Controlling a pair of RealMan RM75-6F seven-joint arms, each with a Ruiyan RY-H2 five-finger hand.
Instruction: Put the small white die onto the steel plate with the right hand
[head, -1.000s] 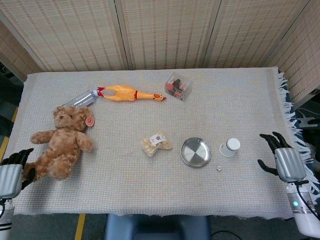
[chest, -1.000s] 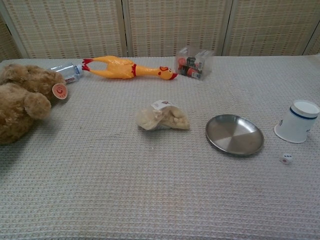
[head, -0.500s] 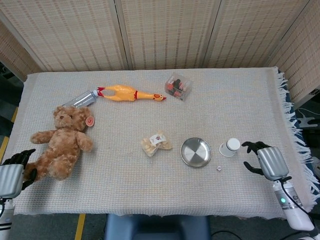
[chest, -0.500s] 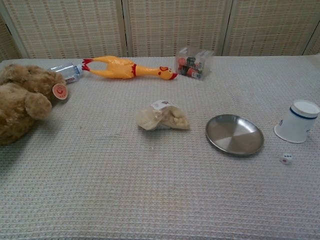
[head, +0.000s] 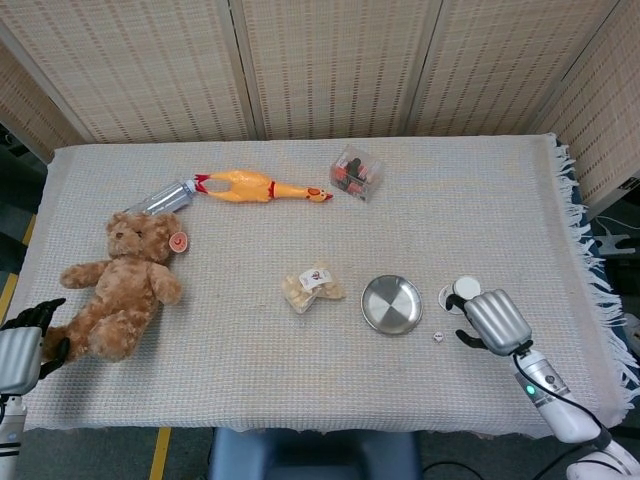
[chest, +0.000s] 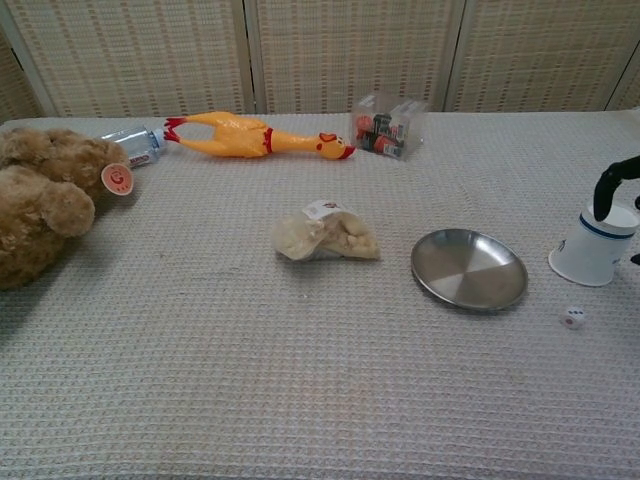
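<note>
The small white die lies on the cloth just right of the steel plate. My right hand hovers right of the die, partly over the white cup; it holds nothing and its fingers are apart. In the chest view only dark fingertips show at the right edge above the cup. My left hand sits at the table's left front edge, beside the teddy bear, holding nothing.
A bag of snacks lies left of the plate. At the back are a rubber chicken, a clear plastic bottle and a clear box. The cloth's fringed edge runs along the right.
My right hand has moved left from the table's right edge to beside the die and over the cup. Its fingertips now show in the chest view. The teddy bear shifted slightly.
</note>
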